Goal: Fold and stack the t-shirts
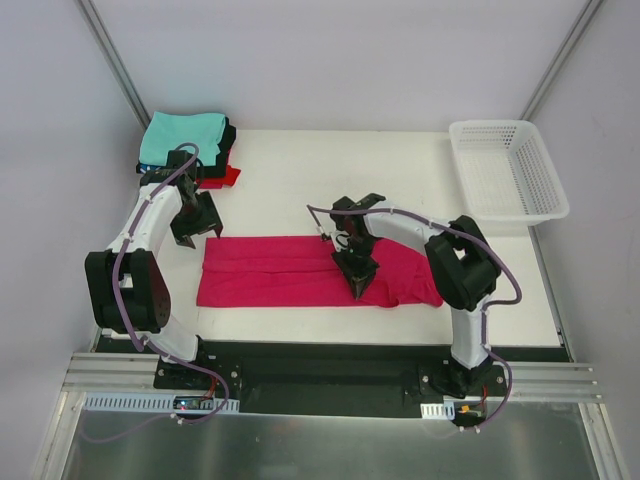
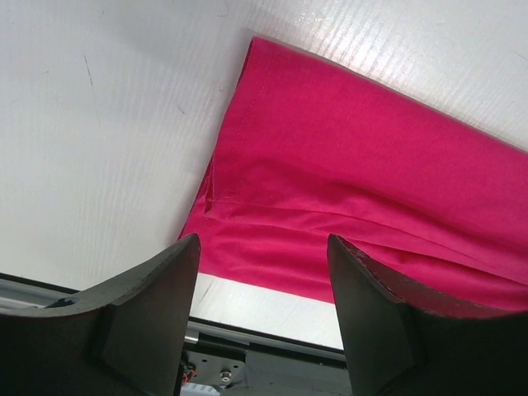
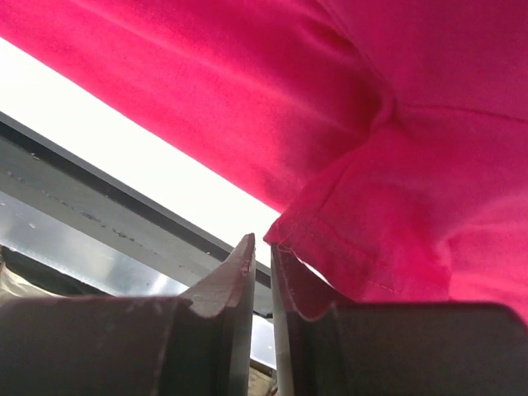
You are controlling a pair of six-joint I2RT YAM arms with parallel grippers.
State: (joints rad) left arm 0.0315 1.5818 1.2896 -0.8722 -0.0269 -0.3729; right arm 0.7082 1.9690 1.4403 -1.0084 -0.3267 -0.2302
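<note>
A crimson-pink cloth t-shirt point(image 1: 300, 272) lies folded into a long flat strip across the near half of the white desk point(image 1: 300, 180), its length running from left to right. The wrist views show it too, with a stitched corner in the left one point(image 2: 346, 165) and a sleeve hem in the right one point(image 3: 371, 99).

The left gripper point(image 1: 197, 228) hangs over the strip's far left corner. In its own view the left gripper point(image 2: 262, 243) is released, its dark fingers point(image 2: 148, 305) spread wide with nothing between them and the cloth lying below.

The right gripper point(image 1: 358, 285) is down on the shirt, right of the strip's middle and at its near edge. Seen from its wrist, the right gripper point(image 3: 262, 247) has its fingers point(image 3: 223, 289) drawn almost together, with only a thin slit between them. The stitched hem sits right at the tips, but I cannot tell whether any cloth is nipped in the slit.

At the far left corner of the desk sits a stack of folded tees, well apart from the strip: a teal t-shirt point(image 1: 182, 135) on top, a black t-shirt point(image 1: 226, 148) under it and a red t-shirt point(image 1: 226, 178) at the bottom. A white plastic mesh basket point(image 1: 488, 124) stands at the far right corner
</note>
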